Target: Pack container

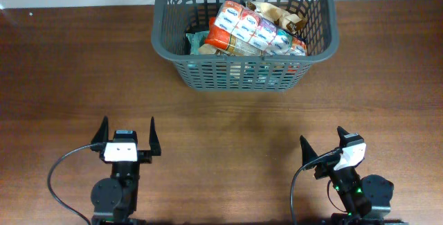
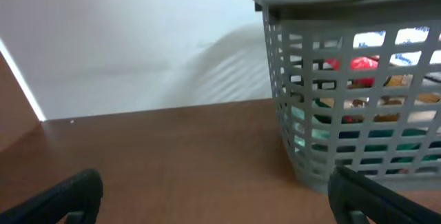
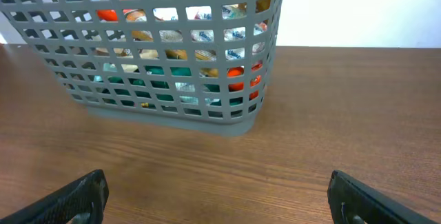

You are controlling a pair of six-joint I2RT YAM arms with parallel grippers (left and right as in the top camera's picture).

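Note:
The dark grey slotted container (image 1: 163, 45) stands at the far middle of the wooden table. It holds several snack packets (image 1: 248, 30), white-blue, orange and brown. It also shows in the left wrist view (image 2: 289, 114) at the right and in the right wrist view (image 3: 265, 58) at upper left. My left gripper (image 1: 128, 136) is open and empty near the front left edge, far from the container; its fingertips frame bare wood in the left wrist view (image 2: 219, 193). My right gripper (image 1: 322, 145) is open and empty at the front right, as the right wrist view (image 3: 219, 193) shows.
A white wall or surface (image 2: 138, 38) lies behind the table's far edge. Black cables (image 1: 59, 176) run from both arm bases at the front edge.

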